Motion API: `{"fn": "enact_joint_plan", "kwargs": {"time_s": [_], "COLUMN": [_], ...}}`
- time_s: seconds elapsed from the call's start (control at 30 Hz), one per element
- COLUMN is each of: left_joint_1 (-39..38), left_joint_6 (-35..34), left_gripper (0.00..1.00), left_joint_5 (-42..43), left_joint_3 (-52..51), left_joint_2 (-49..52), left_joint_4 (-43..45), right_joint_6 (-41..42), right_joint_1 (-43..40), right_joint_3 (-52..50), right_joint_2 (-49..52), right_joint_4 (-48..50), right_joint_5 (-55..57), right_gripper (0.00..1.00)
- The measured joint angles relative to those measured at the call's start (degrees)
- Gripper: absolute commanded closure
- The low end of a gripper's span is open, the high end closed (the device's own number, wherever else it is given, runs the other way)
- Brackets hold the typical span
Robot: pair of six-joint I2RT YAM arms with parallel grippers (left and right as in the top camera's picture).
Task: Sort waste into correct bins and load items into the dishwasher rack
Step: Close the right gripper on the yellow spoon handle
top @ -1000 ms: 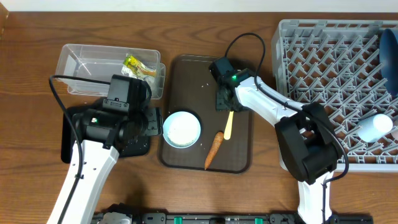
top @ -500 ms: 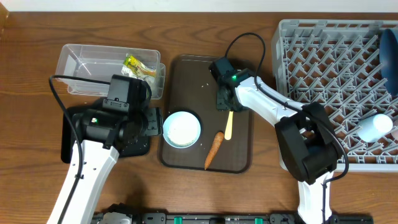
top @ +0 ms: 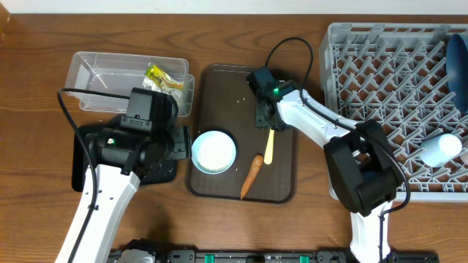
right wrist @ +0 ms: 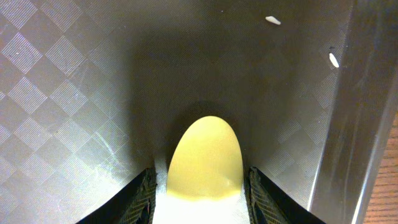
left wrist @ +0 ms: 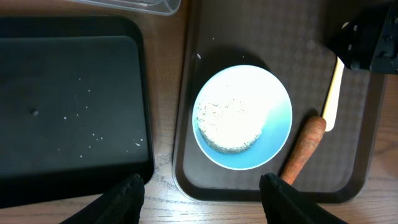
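Note:
The pale yellow spoon point(top: 269, 147) lies on the dark brown serving tray point(top: 219, 80). My right gripper point(top: 264, 118) is low over the spoon's bowl end point(right wrist: 205, 158), open, with one finger close on each side of it. The small cup with blue inside point(top: 213, 151) holds white rice point(left wrist: 227, 118). The orange carrot point(top: 251, 176) lies beside the spoon, also in the left wrist view point(left wrist: 303, 149). My left gripper point(left wrist: 205, 199) is open and empty above the gap between the black tray point(left wrist: 68, 106) and the serving tray. The yellow-green wrapper point(top: 161, 75) lies in the clear tub point(top: 95, 73).
The light-grey dishwasher rack point(top: 380, 80) stands at the right, with the blue plate point(top: 458, 62) and a white cup point(top: 444, 148) in it. Loose rice grains point(right wrist: 272, 20) lie on the serving tray by its raised rim point(right wrist: 354, 93). Specks lie on the black tray.

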Motion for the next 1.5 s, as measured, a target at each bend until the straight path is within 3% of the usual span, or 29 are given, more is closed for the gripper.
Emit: {"fn": "enact_joint_plan", "kwargs": {"time_s": [1.27, 1.5], "left_joint_1": [0.0, 0.0], "left_joint_6": [0.0, 0.0], "left_gripper": [0.37, 0.38], "left_joint_5": [0.0, 0.0], "left_joint_3": [0.0, 0.0], "left_joint_2": [0.0, 0.0], "left_joint_4": [0.0, -0.1], "right_joint_6": [0.0, 0.1], "right_joint_1": [0.0, 0.0], "right_joint_3": [0.0, 0.0], "right_joint_2": [0.0, 0.0], "right_joint_4": [0.1, 0.0], "right_joint_5": [-0.5, -1.8], "right_gripper": [0.55, 0.63]}}
